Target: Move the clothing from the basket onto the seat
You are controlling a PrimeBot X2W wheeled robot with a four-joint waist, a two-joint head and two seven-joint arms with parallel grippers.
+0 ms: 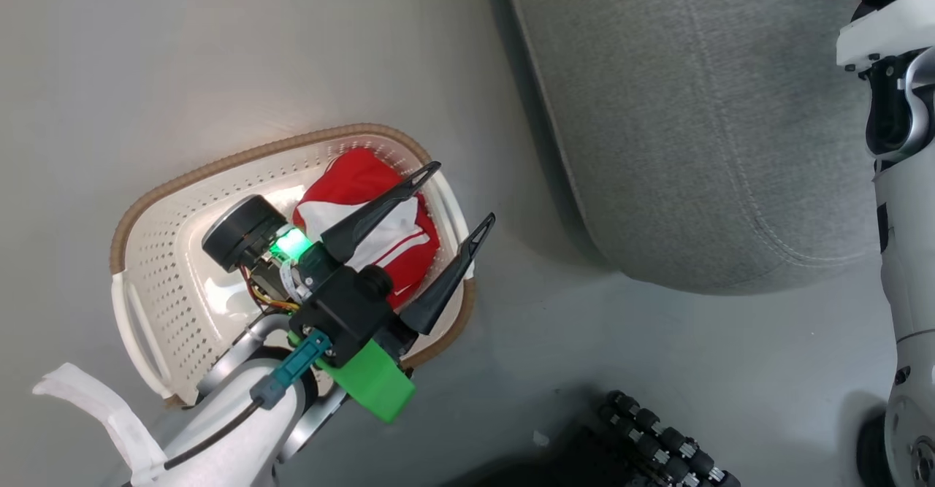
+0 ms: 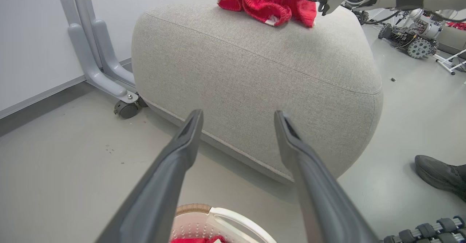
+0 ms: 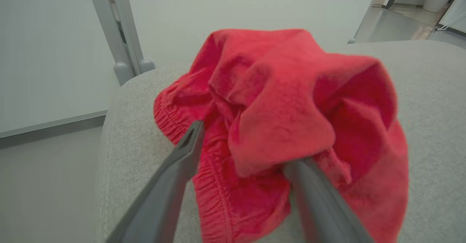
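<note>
Here, rumpled red clothing [image 3: 284, 119], grey seat [image 3: 429, 90]

In the head view, the basket [image 1: 168, 282] sat on the floor [image 1: 219, 49] at eight o'clock from the seat [image 1: 694, 144]. The first garment [image 1: 350, 180] lay in the basket's three o'clock half, beneath the left gripper [image 1: 462, 193]. The second garment [image 3: 284, 119] lay on the seat, touching the parted fingers of the right gripper [image 3: 247, 144].

Your left arm [image 1: 241, 414] rises from the lower left of the head view, wrist angled up and to the right. Your left gripper [image 1: 464, 193] has both dark fingers spread wide. Your right forearm [image 1: 902, 202] runs down that view's right edge. Your right gripper [image 3: 247, 144] shows its fingers parted, one tip covered
</note>
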